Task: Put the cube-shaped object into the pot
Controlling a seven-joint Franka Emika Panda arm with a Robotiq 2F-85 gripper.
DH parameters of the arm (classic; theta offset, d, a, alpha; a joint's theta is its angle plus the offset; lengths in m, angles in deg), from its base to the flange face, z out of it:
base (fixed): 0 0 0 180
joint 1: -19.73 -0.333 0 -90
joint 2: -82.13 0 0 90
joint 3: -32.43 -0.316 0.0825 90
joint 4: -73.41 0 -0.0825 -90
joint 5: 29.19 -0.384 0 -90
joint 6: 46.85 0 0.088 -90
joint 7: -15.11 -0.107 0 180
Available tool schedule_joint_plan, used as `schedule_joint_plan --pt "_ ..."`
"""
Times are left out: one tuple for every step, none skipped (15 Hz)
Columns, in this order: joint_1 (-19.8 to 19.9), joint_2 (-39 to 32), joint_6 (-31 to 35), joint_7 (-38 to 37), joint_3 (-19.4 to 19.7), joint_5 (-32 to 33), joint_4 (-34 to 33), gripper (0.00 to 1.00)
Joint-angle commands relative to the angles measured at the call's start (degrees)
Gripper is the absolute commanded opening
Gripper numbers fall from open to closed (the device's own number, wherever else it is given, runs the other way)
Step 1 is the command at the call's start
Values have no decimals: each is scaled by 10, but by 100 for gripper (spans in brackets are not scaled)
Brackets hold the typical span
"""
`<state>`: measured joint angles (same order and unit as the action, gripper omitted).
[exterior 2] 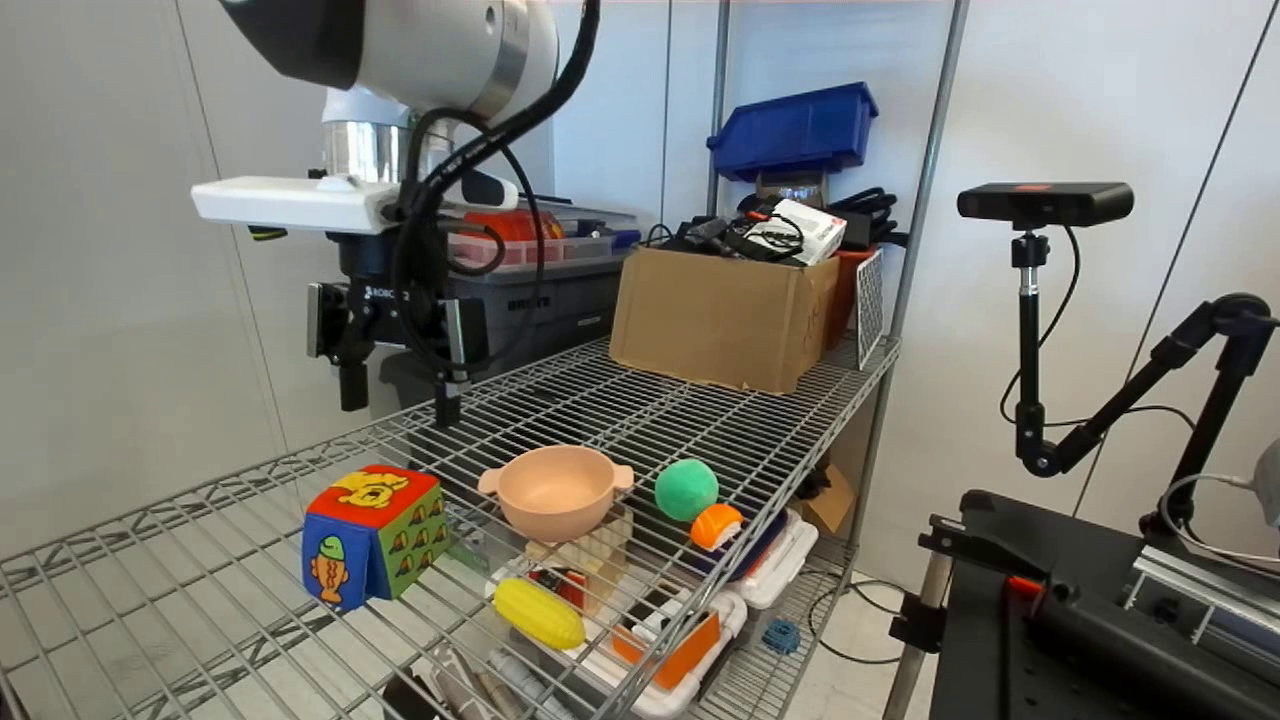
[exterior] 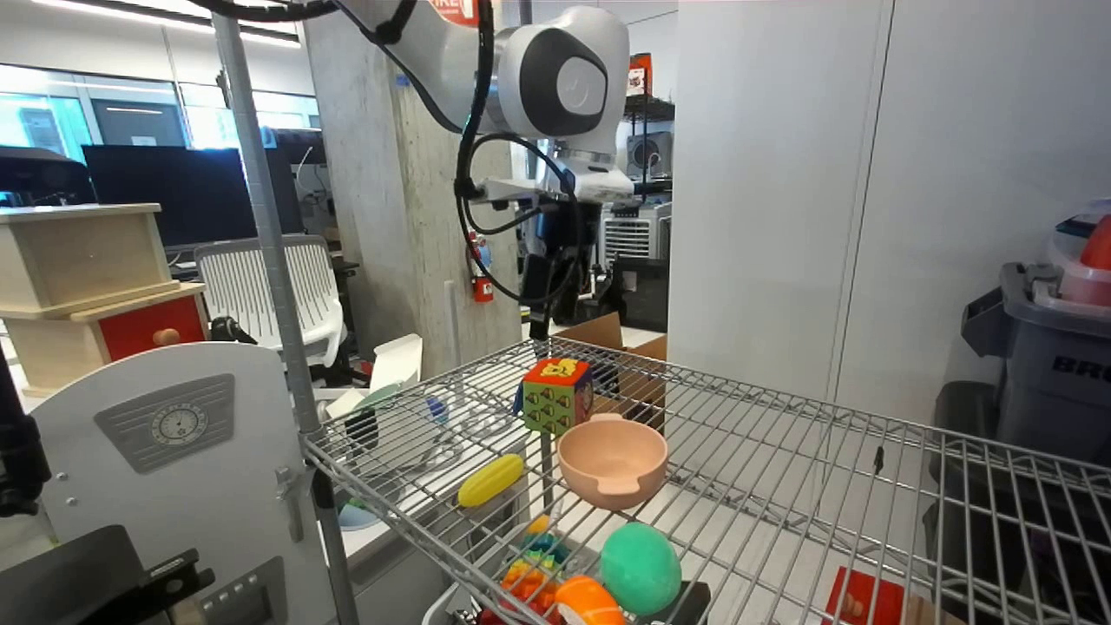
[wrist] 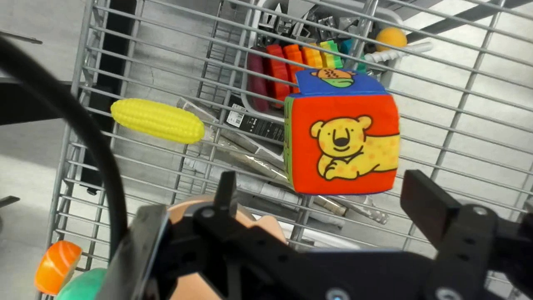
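Note:
The cube-shaped object is a soft cube (exterior: 558, 397) standing on the wire shelf, also in an exterior view (exterior 2: 372, 535) with red top, blue and green sides. In the wrist view its red bear face (wrist: 342, 143) points up at me. The pot (exterior: 599, 486) is salmon-pink with two small handles and stands beside the cube; its inside looks bare in an exterior view (exterior 2: 556, 520). In the wrist view my fingers partly hide the pot (wrist: 268, 229). My gripper (exterior 2: 400, 397) is open and empty, above the shelf and apart from the cube; both fingers show in the wrist view (wrist: 318, 181).
A yellow corn cob (exterior 2: 540, 613), a green ball (exterior 2: 687, 490) and an orange-and-white piece (exterior 2: 716, 526) lie on the wire shelf near the pot. A cardboard box (exterior 2: 700, 315) and a grey bin (exterior 2: 540, 300) stand farther along. A metal post (exterior: 278, 260) rises at one corner.

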<state>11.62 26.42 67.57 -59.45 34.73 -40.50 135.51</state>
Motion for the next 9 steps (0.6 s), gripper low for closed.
schedule_joint_plan --pt "0 -85 -81 -54 9 21 -135 100" --pt "2 -104 -99 -64 9 24 -161 100" --pt "3 -121 -114 -71 8 26 -185 100" --pt "4 -138 -126 -78 8 28 -209 100" --pt "1 -157 -139 -82 14 25 -237 100" --pt "0 -174 -146 -89 16 26 -260 100" --pt "0 -192 -150 -95 17 26 -284 100" --pt "0 -209 -151 -102 19 25 -308 100" --pt "-1 -220 -143 -108 21 25 -321 100"
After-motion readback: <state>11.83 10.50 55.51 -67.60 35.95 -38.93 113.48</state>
